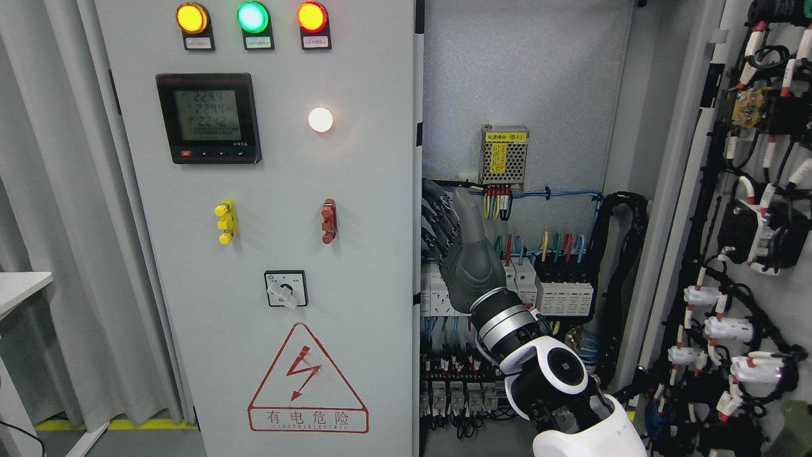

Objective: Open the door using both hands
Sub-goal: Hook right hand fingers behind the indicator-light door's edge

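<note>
A grey electrical cabinet fills the view. Its left door (266,190) stands closed and carries four lamps, a digital meter, a rotary switch and a red warning triangle. The right door (748,222) is swung wide open at the picture's right, showing its wired inner side. My right arm rises from the bottom edge right of the middle. My right hand (447,225) is at the left door's free edge, thumb up, with its dark fingers (434,216) open, reaching in behind that edge. No left arm shows.
Inside the open cabinet are a power supply with a yellow label (504,155), rows of breakers (558,292) and coloured wires close behind my hand. A grey curtain (57,190) and a white table corner (19,285) stand at the left.
</note>
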